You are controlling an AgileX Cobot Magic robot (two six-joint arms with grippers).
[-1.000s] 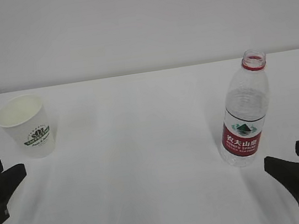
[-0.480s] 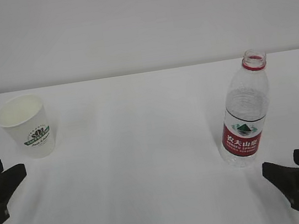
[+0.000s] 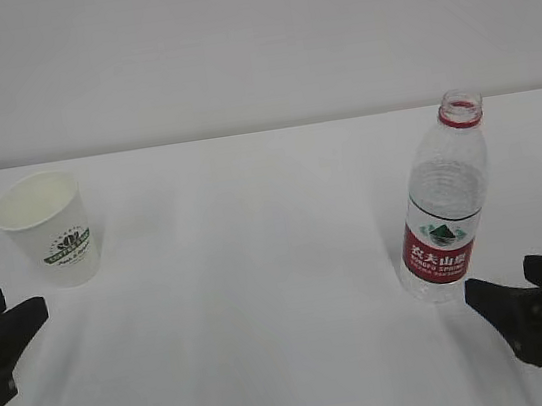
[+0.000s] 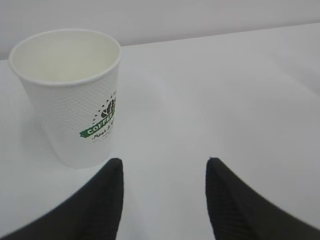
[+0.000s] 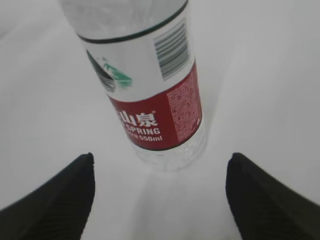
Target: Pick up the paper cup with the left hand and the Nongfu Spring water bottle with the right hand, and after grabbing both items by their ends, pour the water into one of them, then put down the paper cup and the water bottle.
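**Early approach, nothing lifted yet**

Both objects standing upright on the white worktop (image 3: 260, 265), well apart: paper cup (image 3: 49, 228) at far left, Nongfu Spring water bottle (image 3: 445, 207) at right, cap off, red neck ring showing. Cup interior white and apparently dry; any water in the bottle hard to make out through the clear plastic.

Left hand (image 3: 0, 324) low at the left edge, near the cup but apart from it, jaws spread roughly halfway. In the left wrist view, cup (image 4: 72, 95) ahead and offset to the left of the gap between the fingers (image 4: 102, 200), not yet between them.

Right hand (image 3: 528, 303) just beside the bottle's base, jaws wide apart, clamped on nothing. In the right wrist view, bottle (image 5: 150, 90) centred ahead of the gap, red label facing, fingertips (image 5: 60, 195) short of it on both sides.

Done so far, by the look of it: only lining up. Left to do: closing on cup and bottle, lifting both, pouring, setting both back down. Right side likely closer to a grasp than left.
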